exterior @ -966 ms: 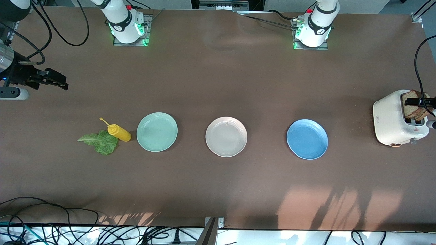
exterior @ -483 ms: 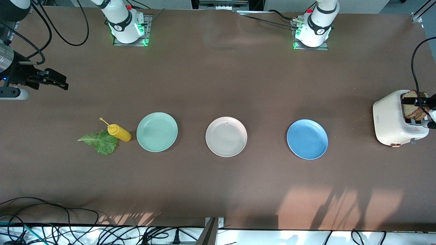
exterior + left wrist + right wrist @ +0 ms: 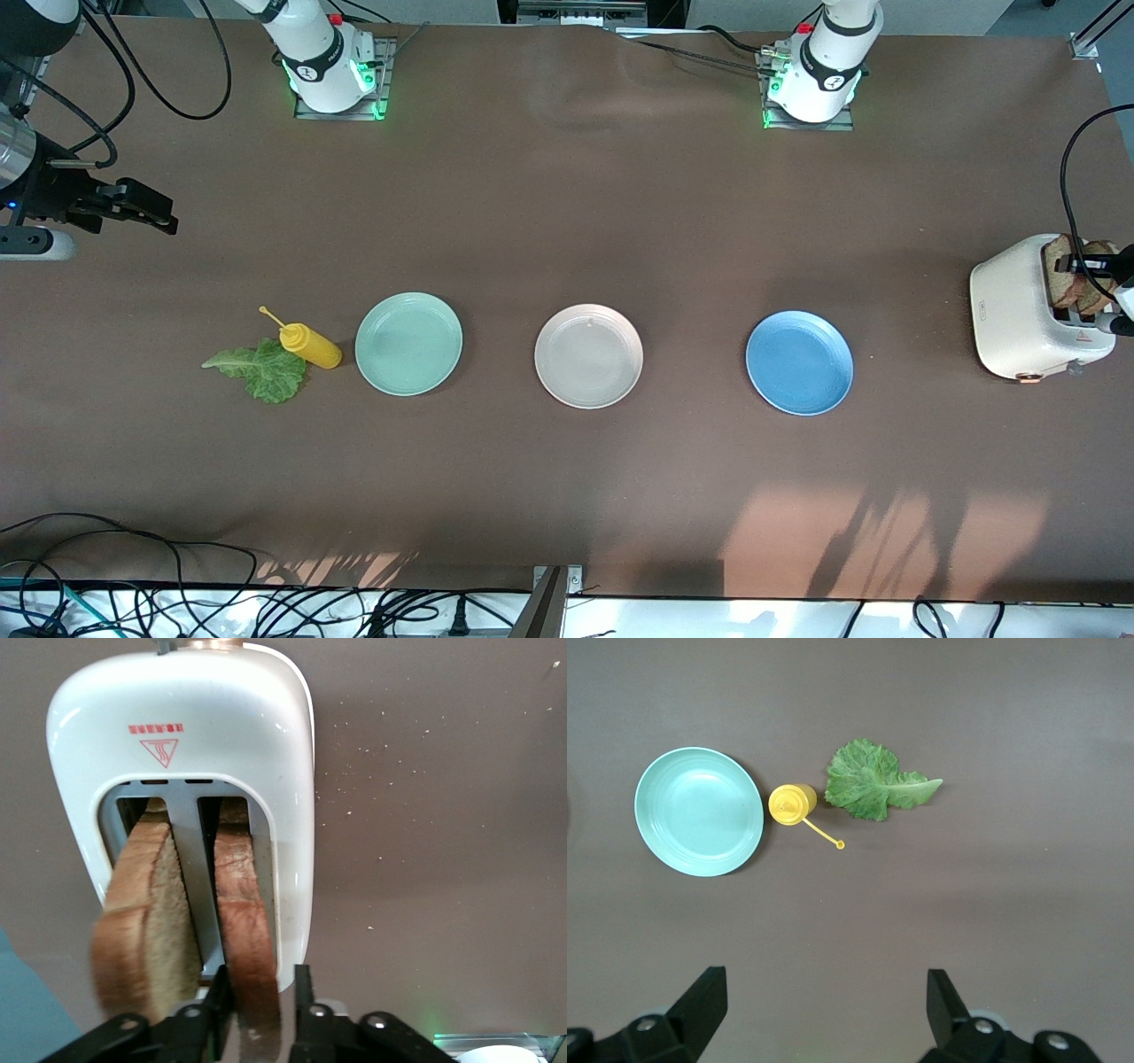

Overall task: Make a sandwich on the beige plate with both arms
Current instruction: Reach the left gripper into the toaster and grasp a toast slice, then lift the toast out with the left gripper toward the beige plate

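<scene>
The sandwich was not yet assembled: its parts lay at the two ends of the brown table [image 3: 567, 221]. Two slices of brown wholegrain toast stood upright in the slots of a white toaster [image 3: 1014, 310] at the frame's edge toward the left arm's end, a paler slice [image 3: 146, 921] in one slot and a darker slice [image 3: 248, 930] in the other. The left gripper [image 3: 257, 979] was down over the toaster with its jaws drawn narrow around the top of the darker slice, one finger to each side, closing but not yet gripping it. The ruffled green lettuce leaf [image 3: 264, 369] lay flat toward the right arm's end, touching a yellow squeeze bottle [image 3: 312, 346] that lay on its side just beside the mint green plate [image 3: 408, 344]. The beige plate [image 3: 611, 372] sat at the middle of the front view, holding nothing, between the mint green plate and the blue plate [image 3: 799, 362], which were bare as well. The three plates stood well apart in a row, with wide bare table above and below them in the frame. The right gripper [image 3: 155, 215] waited over the table near the upper corner at the right arm's end, its jaws spread wide and holding nothing.
</scene>
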You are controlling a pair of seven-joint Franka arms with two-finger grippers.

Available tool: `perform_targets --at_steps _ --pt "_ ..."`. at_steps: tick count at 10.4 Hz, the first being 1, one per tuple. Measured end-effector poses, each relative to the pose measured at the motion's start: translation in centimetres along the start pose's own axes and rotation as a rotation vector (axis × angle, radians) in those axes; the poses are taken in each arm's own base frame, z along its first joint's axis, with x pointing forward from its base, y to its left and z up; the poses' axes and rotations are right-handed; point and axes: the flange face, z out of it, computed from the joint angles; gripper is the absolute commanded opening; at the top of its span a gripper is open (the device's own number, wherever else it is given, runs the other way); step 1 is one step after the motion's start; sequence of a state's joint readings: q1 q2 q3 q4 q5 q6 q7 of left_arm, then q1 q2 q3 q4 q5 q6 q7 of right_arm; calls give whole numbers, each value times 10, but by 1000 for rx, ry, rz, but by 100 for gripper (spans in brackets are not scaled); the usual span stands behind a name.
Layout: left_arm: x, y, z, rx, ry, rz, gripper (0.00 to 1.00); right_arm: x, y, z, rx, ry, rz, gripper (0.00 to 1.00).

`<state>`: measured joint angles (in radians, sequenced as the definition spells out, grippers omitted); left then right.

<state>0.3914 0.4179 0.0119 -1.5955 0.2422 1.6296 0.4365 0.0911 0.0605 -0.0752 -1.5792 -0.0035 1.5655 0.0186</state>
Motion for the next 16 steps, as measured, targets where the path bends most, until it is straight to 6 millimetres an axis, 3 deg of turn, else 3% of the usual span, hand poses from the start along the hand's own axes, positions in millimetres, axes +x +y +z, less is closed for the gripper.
perform_targets --at_steps 3,5,8,10,12,14,16 --pt "0 -1 -3 4 6 1 0 0 0 0 0 0 0 100" --pt "1 0 -17 16 32 2 0 0 0 0 0 0 0 100" --pt "-8 18 -79 28 61 20 0 0 1 0 0 0 1 100" --pt "-12 54 -130 38 98 67 0 0 1 0 0 0 1 100" --pt "-10 104 -162 4 127 35 0 0 1 0 0 0 1 100" --pt "0 161 -175 -112 153 -101 0 0 1 0 0 0 2 100" --pt "15 237 -180 -206 131 -219 0 0 1 0 0 0 2 100"
